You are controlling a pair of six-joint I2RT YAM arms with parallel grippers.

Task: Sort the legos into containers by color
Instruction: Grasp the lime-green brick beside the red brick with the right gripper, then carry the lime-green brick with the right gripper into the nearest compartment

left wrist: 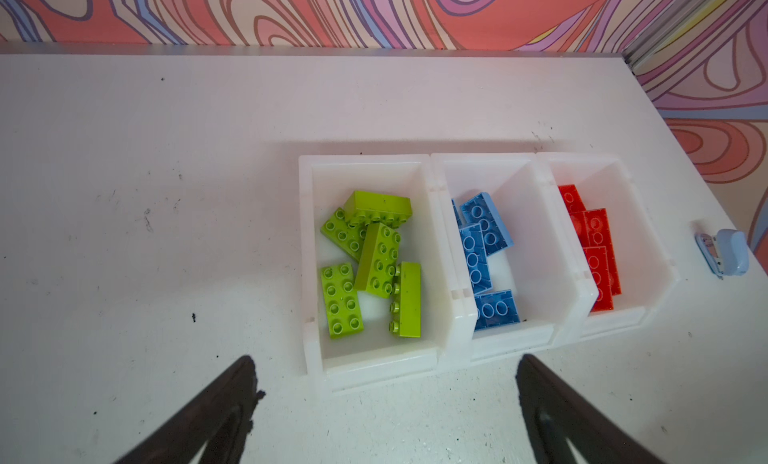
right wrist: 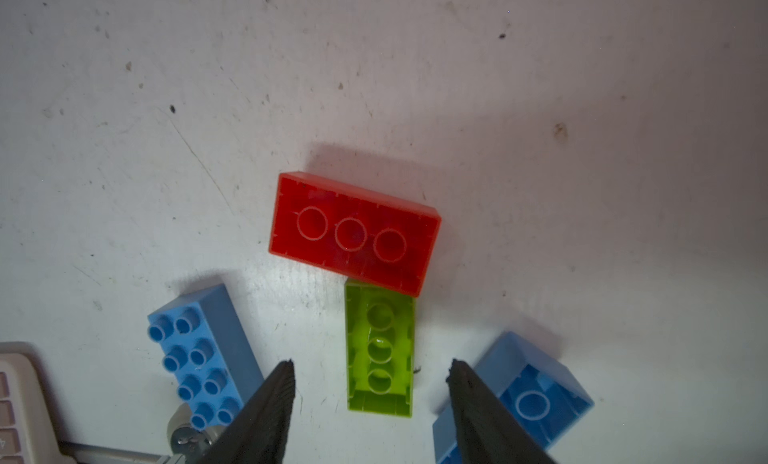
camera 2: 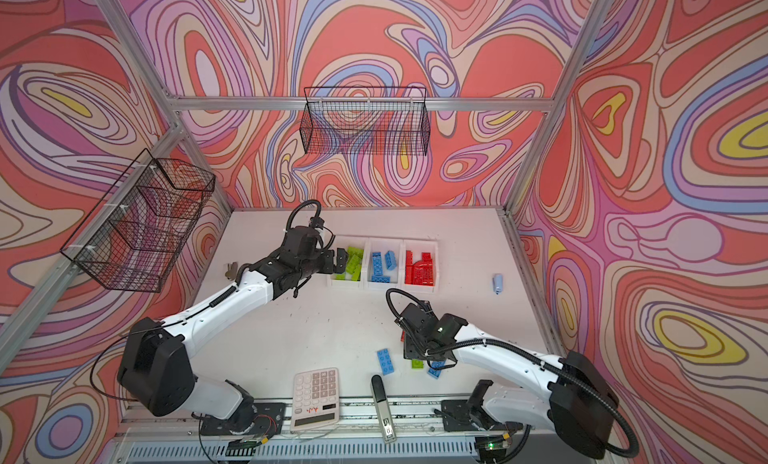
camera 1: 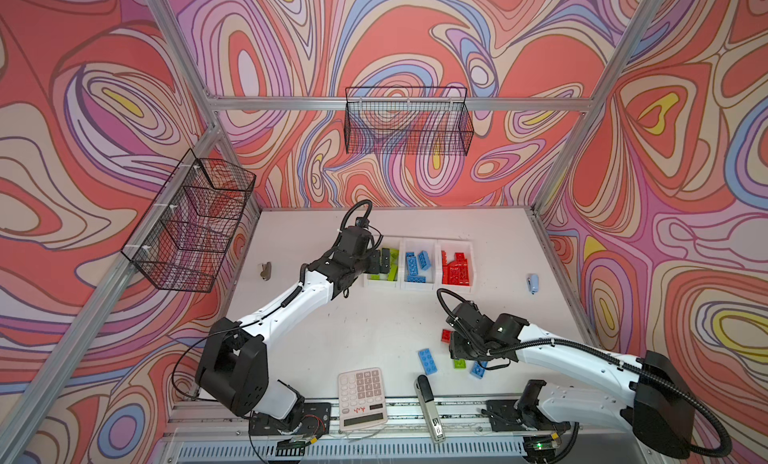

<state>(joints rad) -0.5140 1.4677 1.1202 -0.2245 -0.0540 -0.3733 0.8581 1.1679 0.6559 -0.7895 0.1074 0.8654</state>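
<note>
While my left tool (left wrist: 386, 358) hangs released by the leftmost container (left wrist: 374, 372), my right tool (right wrist: 372, 362), also released, flanks a lime brick (right wrist: 380, 316).

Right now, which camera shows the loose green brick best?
The right wrist view: the loose green brick lies nearly whole, hollow side up. In both top views only a sliver of it shows under the right arm. The left wrist view misses it.

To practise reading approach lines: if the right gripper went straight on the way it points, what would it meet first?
Likely the green brick, framed by the right gripper; depth is unclear.
</note>
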